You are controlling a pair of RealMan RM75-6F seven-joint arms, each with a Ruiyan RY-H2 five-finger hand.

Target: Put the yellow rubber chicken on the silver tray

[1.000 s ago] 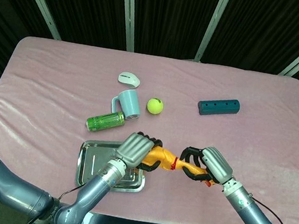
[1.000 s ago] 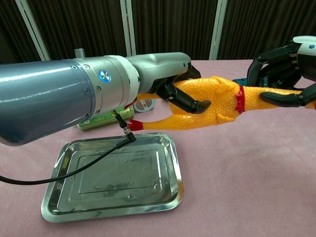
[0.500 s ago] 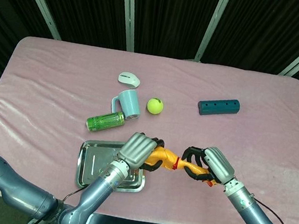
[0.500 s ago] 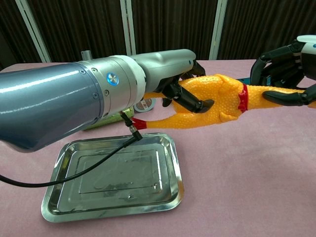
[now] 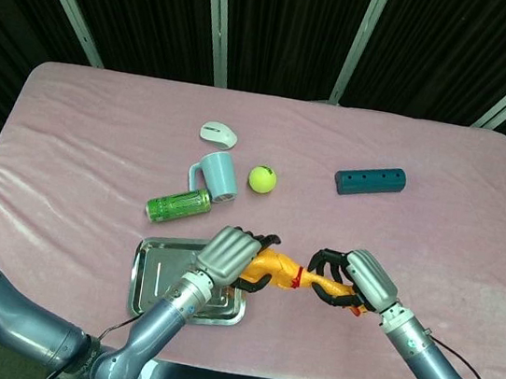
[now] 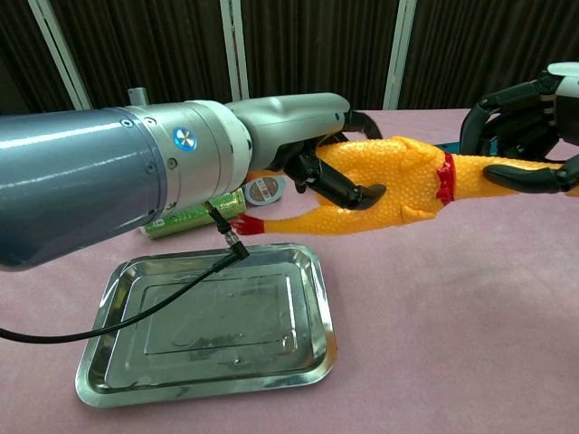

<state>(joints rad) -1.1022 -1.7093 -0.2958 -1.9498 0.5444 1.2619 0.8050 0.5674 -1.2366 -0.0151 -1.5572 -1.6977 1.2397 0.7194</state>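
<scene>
The yellow rubber chicken (image 5: 276, 270) (image 6: 398, 185) hangs lengthwise above the pink table, just right of the silver tray (image 5: 142, 278) (image 6: 208, 325). My left hand (image 5: 230, 252) (image 6: 308, 127) grips its body, with dark fingers (image 6: 344, 188) wrapped around it. My right hand (image 5: 353, 279) (image 6: 529, 108) holds the neck end past the red collar, with its thumb lying along the neck. The chicken's red feet point toward the tray's far edge. The tray has nothing on it.
Behind the tray lie a green can (image 5: 178, 204), a blue mug (image 5: 215, 175), a yellow-green ball (image 5: 262, 179) and a white mouse (image 5: 218, 133). A teal cylinder (image 5: 370, 181) lies at the back right. Pink cloth covers the table.
The chicken and both hands have barely shifted. My left forearm swayed a little and came back.
</scene>
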